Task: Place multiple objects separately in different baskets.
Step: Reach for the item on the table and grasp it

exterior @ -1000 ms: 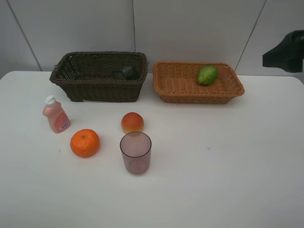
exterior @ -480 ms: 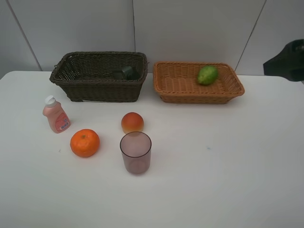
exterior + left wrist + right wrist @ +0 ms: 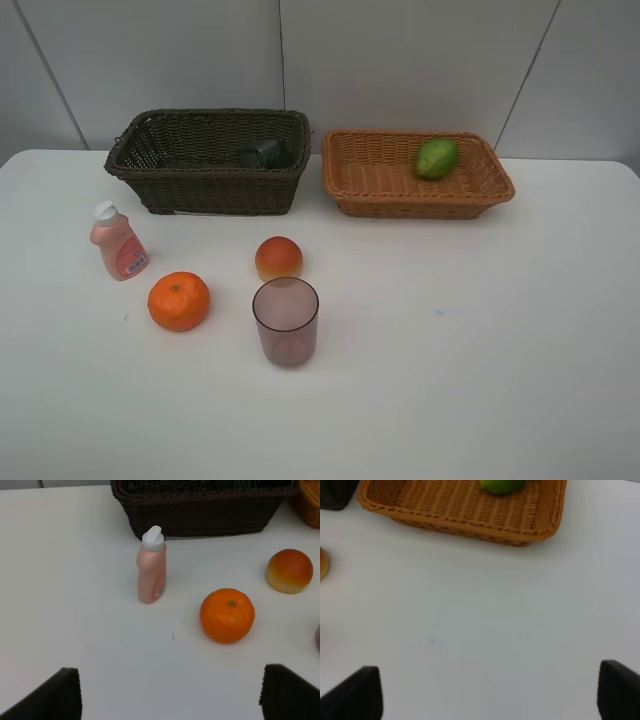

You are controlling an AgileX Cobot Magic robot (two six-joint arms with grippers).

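Green fruit (image 3: 437,158) rests in the tan basket (image 3: 400,207), and since the right gripper (image 3: 487,692) has withdrawn from the high view, jaws wide and empty like the left gripper (image 3: 175,695), treat that placement as done and pick the orange (image 3: 179,300) next.

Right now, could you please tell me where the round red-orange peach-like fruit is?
In the exterior high view, the peach-like fruit sits on the table left of centre, behind the translucent purplish cup, right of the orange.
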